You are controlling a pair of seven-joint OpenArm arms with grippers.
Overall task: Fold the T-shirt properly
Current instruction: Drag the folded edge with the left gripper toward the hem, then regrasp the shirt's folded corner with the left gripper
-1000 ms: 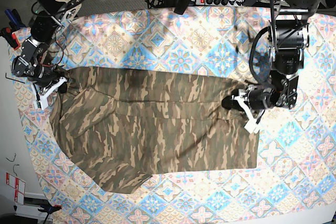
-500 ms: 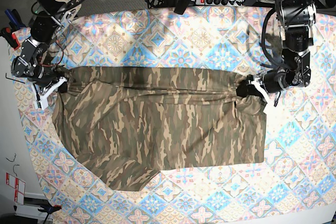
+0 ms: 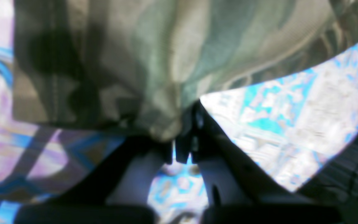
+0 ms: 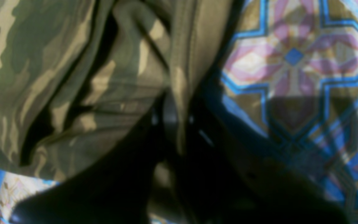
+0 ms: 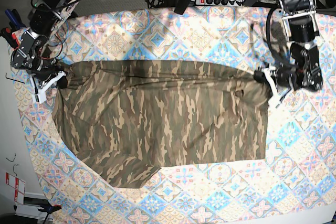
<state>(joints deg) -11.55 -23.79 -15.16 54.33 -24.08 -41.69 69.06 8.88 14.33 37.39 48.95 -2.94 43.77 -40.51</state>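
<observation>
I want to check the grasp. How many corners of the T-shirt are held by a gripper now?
2. The left gripper pinches one top corner of the T-shirt; the right gripper pinches the opposite top corner. The lower edge lies free on the tablecloth.

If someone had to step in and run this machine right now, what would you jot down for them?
Left gripper: shut on the T-shirt, pinching its top corner on the base view's right.
Right gripper: shut on the opposite top corner.
The shirt is stretched between the two arms and lies spread over the patterned tablecloth.
Done: both corners gripped, top edge pulled taut.
Left: no neat fold is visible yet; the lower edge looks uneven, so the folding remains.
</observation>
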